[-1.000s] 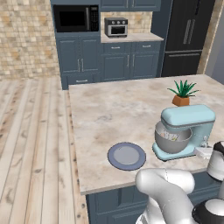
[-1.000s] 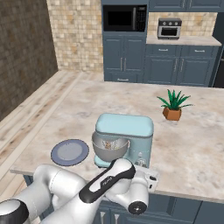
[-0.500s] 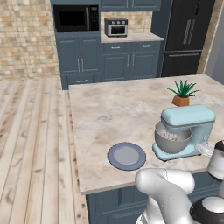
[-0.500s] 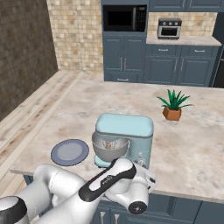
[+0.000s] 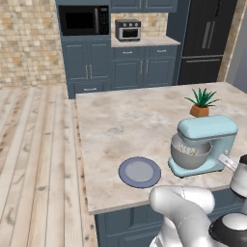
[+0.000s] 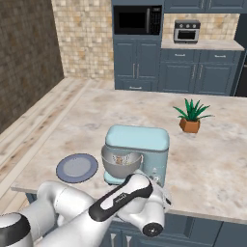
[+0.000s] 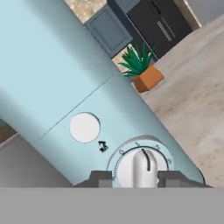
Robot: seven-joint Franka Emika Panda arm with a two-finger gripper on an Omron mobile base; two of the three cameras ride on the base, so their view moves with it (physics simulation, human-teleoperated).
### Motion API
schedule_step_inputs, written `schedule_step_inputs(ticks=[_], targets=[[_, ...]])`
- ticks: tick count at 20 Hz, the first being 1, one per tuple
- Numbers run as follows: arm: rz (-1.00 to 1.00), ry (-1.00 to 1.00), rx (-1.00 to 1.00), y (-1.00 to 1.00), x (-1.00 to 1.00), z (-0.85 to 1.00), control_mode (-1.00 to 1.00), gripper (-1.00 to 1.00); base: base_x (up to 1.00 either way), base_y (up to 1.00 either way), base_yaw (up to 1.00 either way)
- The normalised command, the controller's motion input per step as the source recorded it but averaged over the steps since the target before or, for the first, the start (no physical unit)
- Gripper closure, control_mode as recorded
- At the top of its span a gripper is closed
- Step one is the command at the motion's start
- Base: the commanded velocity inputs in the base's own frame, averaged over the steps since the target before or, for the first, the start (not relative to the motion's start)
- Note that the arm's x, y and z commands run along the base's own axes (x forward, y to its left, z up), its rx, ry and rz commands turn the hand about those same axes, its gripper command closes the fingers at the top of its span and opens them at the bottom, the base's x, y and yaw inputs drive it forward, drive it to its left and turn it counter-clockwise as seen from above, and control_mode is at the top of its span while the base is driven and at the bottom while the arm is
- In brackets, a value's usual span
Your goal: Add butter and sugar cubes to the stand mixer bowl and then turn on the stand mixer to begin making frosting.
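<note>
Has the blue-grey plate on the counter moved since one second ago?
No. The plate lies in the same place, left of the stand mixer near the counter's front edge.

One stand mixer (image 5: pixel 205 144), one stand mixer bowl (image 5: pixel 189 154) under its head, one round plate (image 5: pixel 140 171) left of the mixer, one potted plant (image 5: pixel 201 102) behind it, one microwave (image 5: pixel 83 20), one toaster oven (image 5: pixel 128 30)
</note>
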Motion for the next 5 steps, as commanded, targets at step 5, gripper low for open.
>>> schedule_step_inputs(ticks=[5], targets=[[-0.05,0.00,0.21,0.05,0.00,0.00,-1.00,1.00,0.00,0.00,0.00]])
